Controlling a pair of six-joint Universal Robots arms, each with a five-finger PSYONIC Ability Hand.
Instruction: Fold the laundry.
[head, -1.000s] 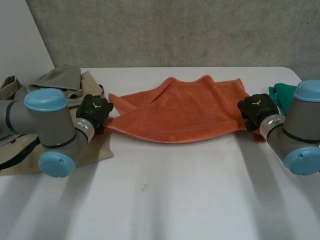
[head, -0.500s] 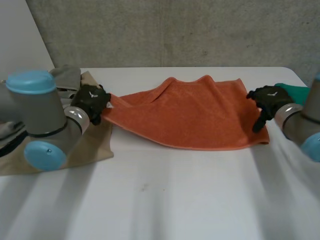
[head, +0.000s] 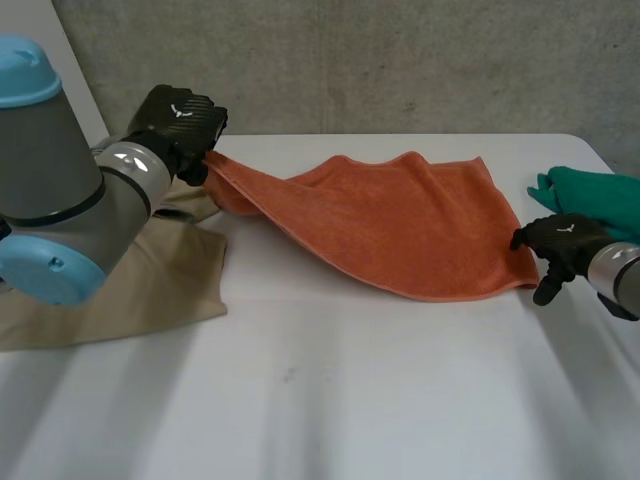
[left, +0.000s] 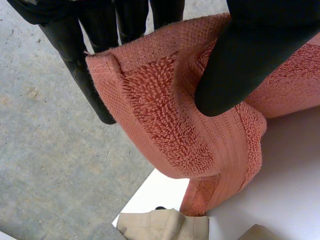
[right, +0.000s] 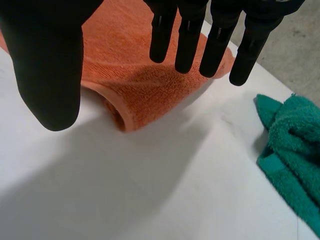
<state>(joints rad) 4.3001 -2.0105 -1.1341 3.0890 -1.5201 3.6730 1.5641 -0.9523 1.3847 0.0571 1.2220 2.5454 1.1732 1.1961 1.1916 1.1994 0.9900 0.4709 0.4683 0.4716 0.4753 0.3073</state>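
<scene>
Pinching one corner of the orange towel (head: 400, 225) between fingers (left: 80, 65) and thumb, left hand (head: 178, 125) holds it raised above the table (head: 350, 400); rest trails down onto table. Right hand (head: 562, 240) fingers straight, apart, beside far corner; green cloth (head: 590, 195) near

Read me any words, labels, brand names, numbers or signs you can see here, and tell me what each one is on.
No readable words or numbers anywhere.
Back of the left hand: a small white mark, a sign rather than letters, too small to read.
Back of the right hand: a similar small white mark, too small to read.
The orange towel, green cloth and beige garment: no label or print showing.
</scene>
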